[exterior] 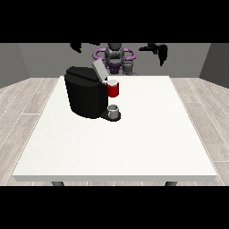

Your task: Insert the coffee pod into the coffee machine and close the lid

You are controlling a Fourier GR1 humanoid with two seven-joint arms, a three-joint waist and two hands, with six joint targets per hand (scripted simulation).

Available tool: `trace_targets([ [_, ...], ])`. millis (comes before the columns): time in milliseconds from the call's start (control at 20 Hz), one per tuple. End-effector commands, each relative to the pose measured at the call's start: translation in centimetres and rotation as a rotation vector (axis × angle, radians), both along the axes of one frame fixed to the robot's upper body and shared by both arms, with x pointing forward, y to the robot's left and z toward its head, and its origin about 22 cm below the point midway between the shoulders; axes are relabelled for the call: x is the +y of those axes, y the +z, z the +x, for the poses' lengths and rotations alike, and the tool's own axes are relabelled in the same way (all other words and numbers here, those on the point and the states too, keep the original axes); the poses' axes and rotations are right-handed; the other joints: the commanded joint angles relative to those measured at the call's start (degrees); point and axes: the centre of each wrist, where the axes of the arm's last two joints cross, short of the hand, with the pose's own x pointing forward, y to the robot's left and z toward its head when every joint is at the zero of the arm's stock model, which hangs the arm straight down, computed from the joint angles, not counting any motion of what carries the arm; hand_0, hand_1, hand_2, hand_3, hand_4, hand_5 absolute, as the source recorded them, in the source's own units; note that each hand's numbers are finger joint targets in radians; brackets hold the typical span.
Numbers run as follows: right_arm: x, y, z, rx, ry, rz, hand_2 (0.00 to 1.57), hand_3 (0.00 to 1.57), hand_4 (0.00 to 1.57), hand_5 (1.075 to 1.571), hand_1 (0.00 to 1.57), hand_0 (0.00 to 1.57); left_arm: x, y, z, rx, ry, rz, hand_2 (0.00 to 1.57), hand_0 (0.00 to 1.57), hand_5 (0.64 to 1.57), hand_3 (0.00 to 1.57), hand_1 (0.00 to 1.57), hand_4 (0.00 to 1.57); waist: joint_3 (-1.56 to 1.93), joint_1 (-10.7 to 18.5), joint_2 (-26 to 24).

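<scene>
Broadly, the white worktop filled the middle of a room with grey walls and pale plank flooring. On its far left part stood the black coffee machine, lid tilted up, with a red piece at its front and a small grey cup below. Both hands hung raised, well apart from it — the hand at the view's left partly cut off, the hand at the view's right drooping. Whether either hand's fingers were spread or curled I could not tell, and the coffee pod could not be made out.
</scene>
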Motion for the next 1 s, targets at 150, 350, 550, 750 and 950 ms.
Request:
trace_targets([
  [150, 1.0, 0.1, 1.6, -0.033, 0.034, 0.035, 0.00, 0.00, 0.00, 1.571, 0.00, 0.00, 1.2, 1.7, -1.8, -0.071, -0.006, -0.026, 0.00, 0.00, 1.571, 0.00, 0.00, 0.11, 0.01, 0.6, 3.9],
  [350, -1.5, 0.8, 3.5, 0.007, -0.045, 0.033, 0.00, 0.00, 0.00, 1.571, 0.00, 0.00, -0.3, 1.8, -2.7, -0.072, -0.029, -0.033, 0.00, 0.00, 1.571, 0.00, 0.00, 0.00, 0.02, 4.4, 6.3],
  [550, 0.4, -1.2, 3.5, 0.003, -0.027, 0.041, 0.00, 0.00, 0.00, 1.571, 0.00, 0.00, 0.6, 2.3, -4.2, -0.072, 0.009, -0.062, 0.00, 0.00, 1.571, 0.00, 0.00, 0.00, 0.02, 3.2, 7.5],
  [750, 3.0, 0.4, 4.8, 0.014, 0.007, 0.056, 0.00, 0.00, 0.00, 1.571, 0.00, 0.00, 2.8, 2.5, -5.3, -0.082, 0.042, -0.020, 0.00, 0.00, 1.571, 0.00, 0.00, 0.00, 0.00, 1.1, 8.4],
  [950, 1.9, 0.2, 5.3, -0.035, 0.044, 0.022, 0.00, 0.00, 0.00, 1.571, 0.00, 0.00, 4.7, 3.8, -5.2, -0.118, 0.060, -0.016, 0.00, 0.00, 1.571, 0.00, 0.00, 0.00, 0.00, 0.6, 12.0],
])
